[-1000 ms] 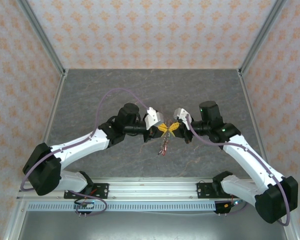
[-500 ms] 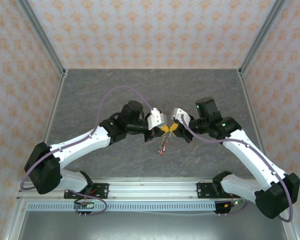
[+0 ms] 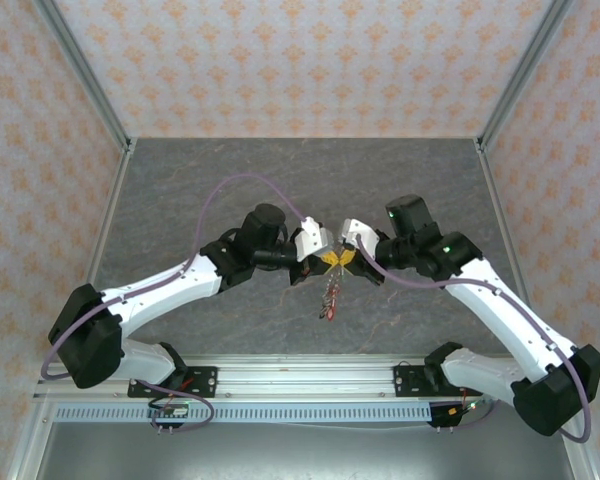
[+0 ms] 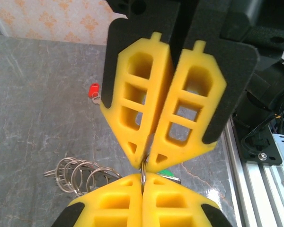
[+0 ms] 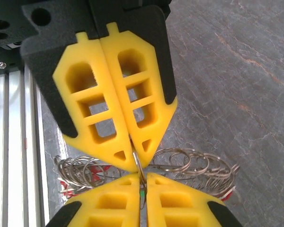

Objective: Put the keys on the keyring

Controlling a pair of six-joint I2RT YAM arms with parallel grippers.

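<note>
My left gripper [image 3: 323, 259] and right gripper [image 3: 341, 259] meet tip to tip above the table's middle. The left is shut and the right slightly open around the same thin metal ring [image 4: 143, 171], the keyring, seen edge-on between the yellow fingers. In the left wrist view my left gripper [image 4: 143, 178] is at the bottom and the right gripper [image 4: 145, 164] above it. The right wrist view has my right gripper [image 5: 143, 178] below the left gripper [image 5: 136, 163]. A green key [image 4: 167, 172] sits right behind the pinch. A bunch of small split rings [image 5: 199, 165] with red keys [image 3: 329, 300] dangles beneath.
One loose red key [image 4: 93, 90] lies on the grey marbled table [image 3: 180, 190] beyond the grippers. The aluminium rail [image 3: 300, 378] carrying both arm bases runs along the near edge. Patterned walls close in the table's back and sides.
The right wrist has turned and both have drawn closer, so the yellow fingers look more tightly bunched. The dangling bunch of rings and keys now hangs a little lower and further right.
</note>
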